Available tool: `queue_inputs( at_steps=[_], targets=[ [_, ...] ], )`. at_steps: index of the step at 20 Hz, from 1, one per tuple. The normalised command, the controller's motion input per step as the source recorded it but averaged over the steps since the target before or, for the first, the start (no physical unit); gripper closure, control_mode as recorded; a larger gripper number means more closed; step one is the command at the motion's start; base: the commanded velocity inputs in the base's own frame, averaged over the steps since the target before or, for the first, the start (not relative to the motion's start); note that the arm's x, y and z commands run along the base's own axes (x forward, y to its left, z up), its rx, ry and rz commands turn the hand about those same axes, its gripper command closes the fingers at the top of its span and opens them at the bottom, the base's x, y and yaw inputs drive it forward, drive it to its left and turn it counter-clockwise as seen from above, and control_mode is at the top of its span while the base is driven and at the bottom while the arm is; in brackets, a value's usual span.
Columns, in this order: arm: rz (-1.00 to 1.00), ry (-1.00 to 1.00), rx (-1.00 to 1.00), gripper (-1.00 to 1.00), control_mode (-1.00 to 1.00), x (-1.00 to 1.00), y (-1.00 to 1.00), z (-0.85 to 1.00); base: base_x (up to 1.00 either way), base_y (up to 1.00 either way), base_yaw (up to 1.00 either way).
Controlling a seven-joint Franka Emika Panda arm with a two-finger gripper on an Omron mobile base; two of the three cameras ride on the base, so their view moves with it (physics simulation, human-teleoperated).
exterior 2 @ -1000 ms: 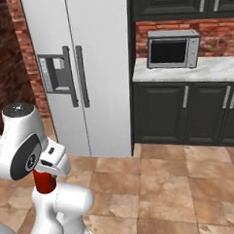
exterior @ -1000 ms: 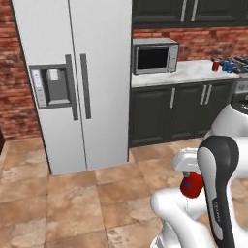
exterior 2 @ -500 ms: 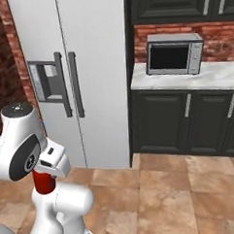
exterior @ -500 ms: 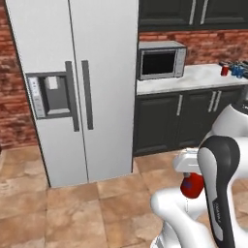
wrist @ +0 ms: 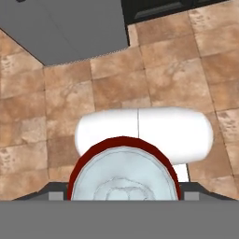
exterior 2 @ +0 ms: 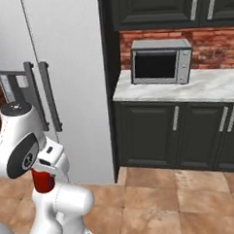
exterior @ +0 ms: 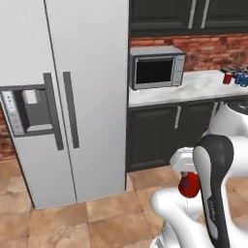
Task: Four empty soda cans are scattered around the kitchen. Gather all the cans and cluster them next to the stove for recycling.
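Carrying step: pincer (wrist: 122, 198) gripping red can (wrist: 122, 175). Next: reach counter cans (exterior: 236, 76) far ahead-right, set beside.

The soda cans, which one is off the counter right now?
The red can in the gripper; the other cans stand together on the marble counter.

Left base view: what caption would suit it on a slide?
Robot gripper carrying a red soda can past the refrigerator, more cans waiting on the counter.
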Motion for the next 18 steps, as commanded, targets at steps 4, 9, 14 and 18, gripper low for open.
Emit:
queue_inputs(
  at_steps=[4, 9, 14, 18],
  targets=[
    [0.0, 0.0, 0.0, 1.0, 1.0, 0.0, 0.0, 0.0, 0.47, -1.0, 0.0],
    [0.0, 0.0, 0.0, 1.0, 1.0, 0.0, 0.0, 0.0, 0.64, -1.0, 0.01],
    [0.0, 0.0, 0.0, 1.0, 1.0, 0.0, 0.0, 0.0, 0.98, -0.99, 0.03],
    [0.0, 0.0, 0.0, 1.0, 1.0, 0.0, 0.0, 0.0, 0.79, -0.78, 0.04]
  ],
)
